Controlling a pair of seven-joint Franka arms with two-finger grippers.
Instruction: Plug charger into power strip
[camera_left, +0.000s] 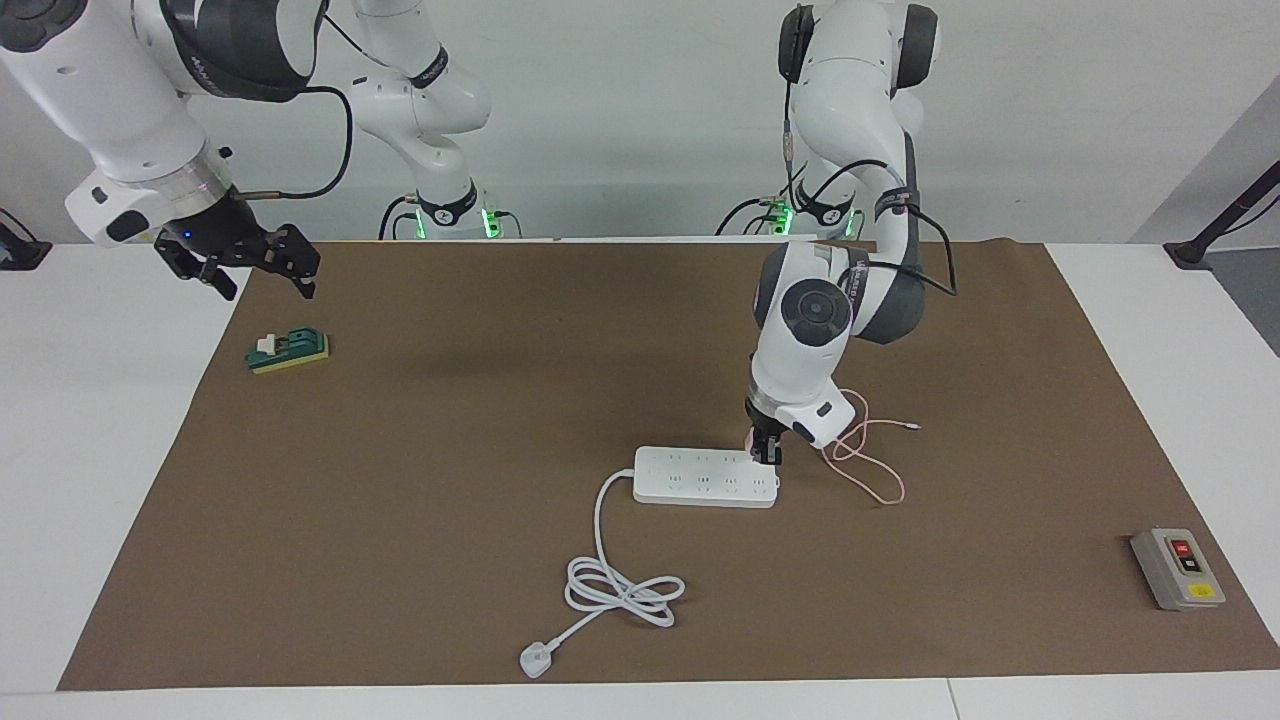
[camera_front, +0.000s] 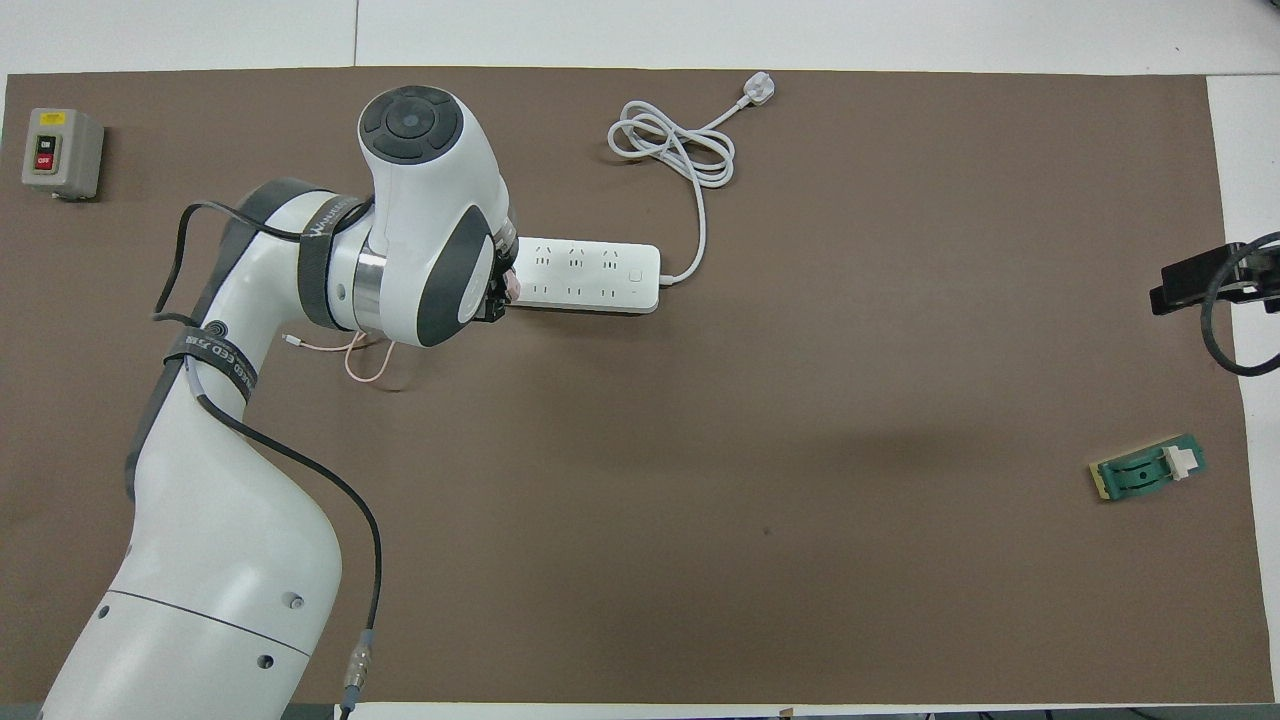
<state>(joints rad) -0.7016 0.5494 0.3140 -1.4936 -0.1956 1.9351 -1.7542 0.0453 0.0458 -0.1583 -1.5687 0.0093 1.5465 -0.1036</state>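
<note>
The white power strip (camera_left: 700, 478) (camera_front: 590, 275) lies flat mid-mat, its thick cord coiled farther from the robots. My left gripper (camera_left: 765, 452) (camera_front: 500, 292) points down over the strip's end toward the left arm's side, shut on the small pale pink charger (camera_front: 511, 287), of which only a sliver shows in the overhead view. The prongs are hidden, so whether they touch a socket cannot be told. The thin pink cable (camera_left: 868, 470) (camera_front: 362, 358) trails loosely on the mat beside the strip. My right gripper (camera_left: 255, 268) waits open in the air over the mat's edge at the right arm's end.
A grey switch box (camera_left: 1178, 568) (camera_front: 60, 152) with a red switch and a yellow label sits at the left arm's end. A small green block (camera_left: 288, 350) (camera_front: 1148, 468) lies below the right gripper. The cord's white three-pin plug (camera_left: 535, 660) (camera_front: 760, 92) rests farthest from the robots.
</note>
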